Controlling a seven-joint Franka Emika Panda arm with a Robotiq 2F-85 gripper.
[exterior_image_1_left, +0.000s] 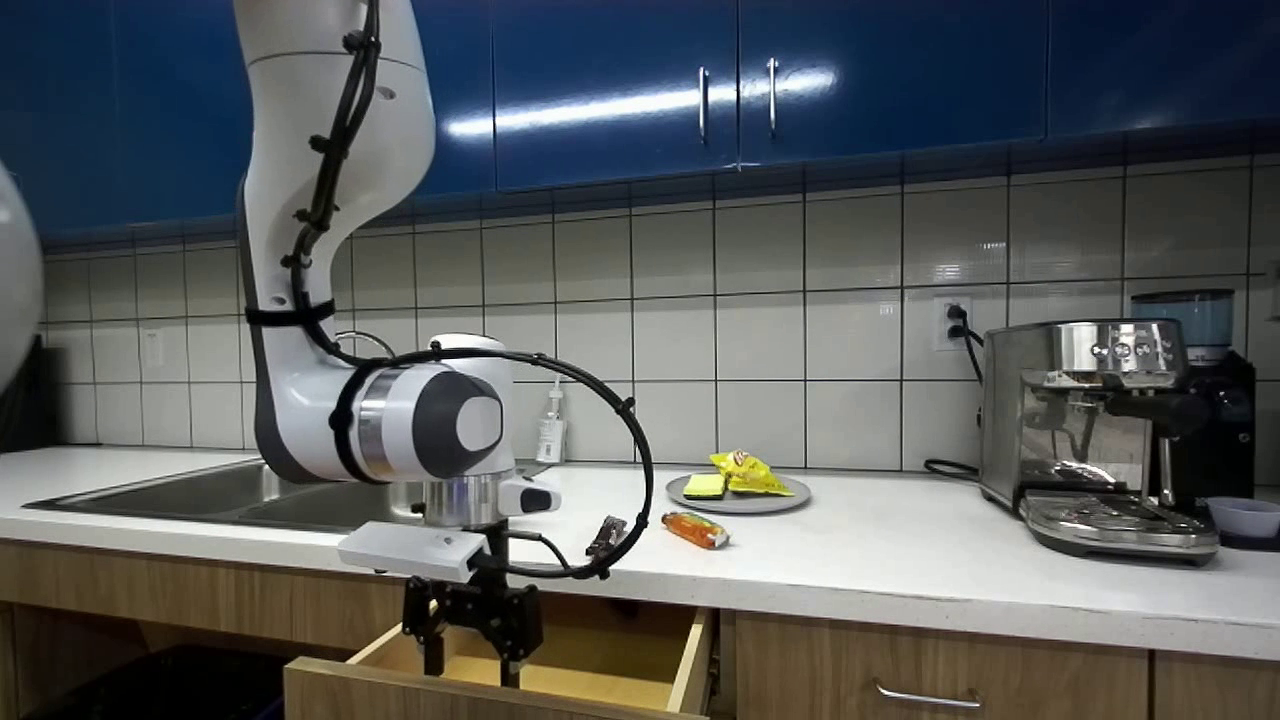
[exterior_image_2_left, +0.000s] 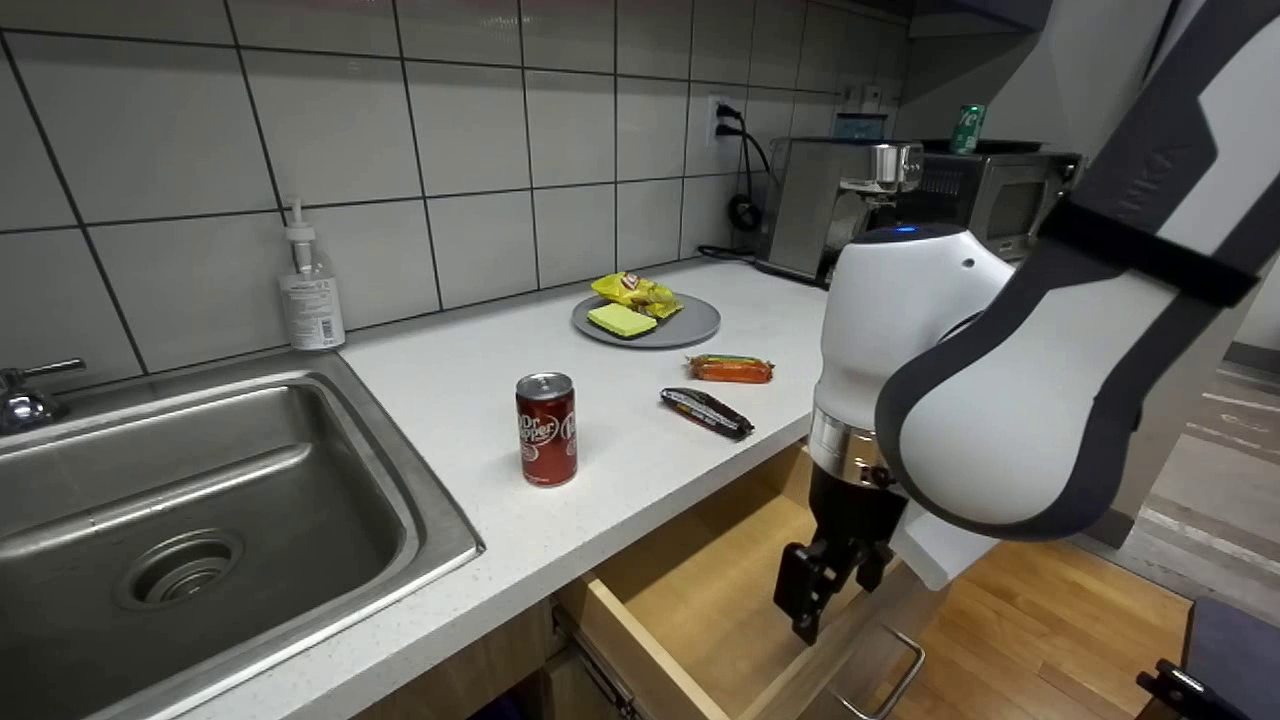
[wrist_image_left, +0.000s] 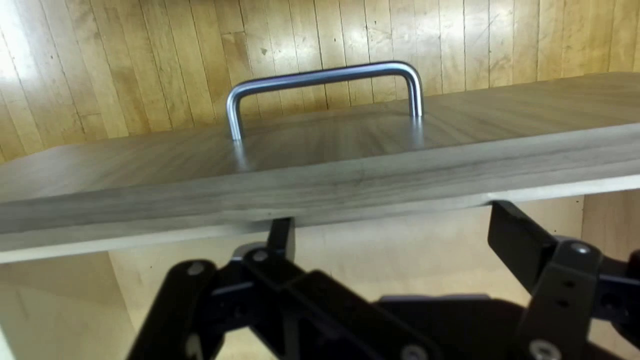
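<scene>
Drawer (exterior_image_2_left: 690, 565) stands open; whether more travel is left, cannot tell. Tool (wrist_image_left: 391, 212) spread wide, empty, just inside front panel (wrist_image_left: 325, 195); handle (wrist_image_left: 325, 76) at its eleven o'clock, wrist view.

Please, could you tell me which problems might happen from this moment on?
The open gripper reaches down into the pulled-out drawer, close behind its front panel; moving outward, it might scrape the panel or push the drawer.

The cable loop bows out loosely from the arm, so it could snag if the wrist turns.

The red soda can stands upright on the counter; a wide sideways swing might knock it over.
</scene>
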